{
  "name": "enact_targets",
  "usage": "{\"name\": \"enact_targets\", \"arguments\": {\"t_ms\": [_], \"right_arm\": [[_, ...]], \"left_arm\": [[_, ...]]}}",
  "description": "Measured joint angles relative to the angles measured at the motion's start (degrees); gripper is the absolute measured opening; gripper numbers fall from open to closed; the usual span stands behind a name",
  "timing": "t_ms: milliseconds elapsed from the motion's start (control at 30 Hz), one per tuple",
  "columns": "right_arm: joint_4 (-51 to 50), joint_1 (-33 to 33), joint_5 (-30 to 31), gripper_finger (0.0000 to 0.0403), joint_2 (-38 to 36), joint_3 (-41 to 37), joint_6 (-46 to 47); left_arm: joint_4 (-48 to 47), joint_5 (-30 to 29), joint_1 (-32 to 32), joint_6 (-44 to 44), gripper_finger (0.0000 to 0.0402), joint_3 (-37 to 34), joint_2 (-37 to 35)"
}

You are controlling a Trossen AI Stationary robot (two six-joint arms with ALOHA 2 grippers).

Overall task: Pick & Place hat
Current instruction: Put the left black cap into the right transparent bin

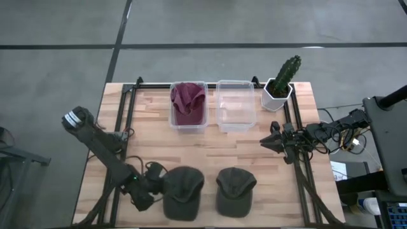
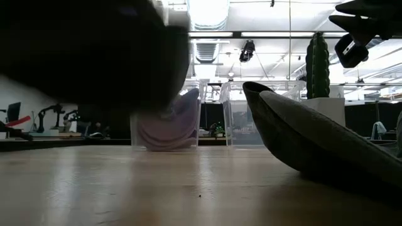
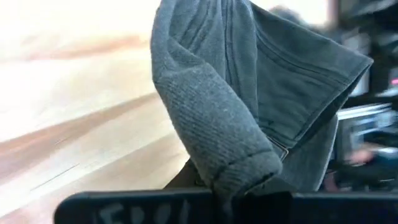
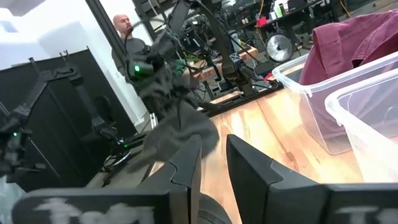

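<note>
Two dark grey-green hats are at the table's near edge. My left gripper [image 1: 154, 184] is shut on the left hat [image 1: 184, 192], which fills the left wrist view [image 3: 249, 81] and shows as a dark mass in the low view [image 2: 94, 50]. The right hat [image 1: 235, 191] lies on the table on its brim and crown [image 2: 314, 141]. My right gripper [image 1: 267, 141] waits nearly shut at the table's right side, above the wood, with its fingers slightly apart [image 4: 214, 171]. My left gripper pinches the left hat by a folded edge [image 3: 244, 169] on its left side, coming from the table's left. The hat is lifted clear of the table and hangs slack below the fingers [image 4: 177, 127].
At the far side stand a clear bin holding a maroon cloth [image 1: 187, 105] and an empty clear bin [image 1: 235, 105]. A cactus in a white pot [image 1: 280, 86] is at the far right corner. Bare wood lies mid-table. A person [image 4: 124, 37] stands beyond the table.
</note>
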Motion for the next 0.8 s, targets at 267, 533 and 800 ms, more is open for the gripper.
{"name": "enact_targets", "arguments": {"t_ms": [267, 533, 800], "right_arm": [[0.1, 0.0, 0.35, 0.0074, -0.02, 0.0, 0.0], [9.66, 0.0, 0.46, 0.0063, 0.07, -0.02, -2.12], [18.16, 0.0, 0.46, 0.0072, 0.07, -0.02, -5.57]], "left_arm": [[-1.24, -18.78, 1.49, 10.58, 0.0006, 5.61, -6.09], [-1.16, -21.47, 11.26, 27.36, 0.0005, 12.96, -6.55], [1.13, -17.0, 24.7, 48.99, 0.0005, 21.13, -4.64]]}}
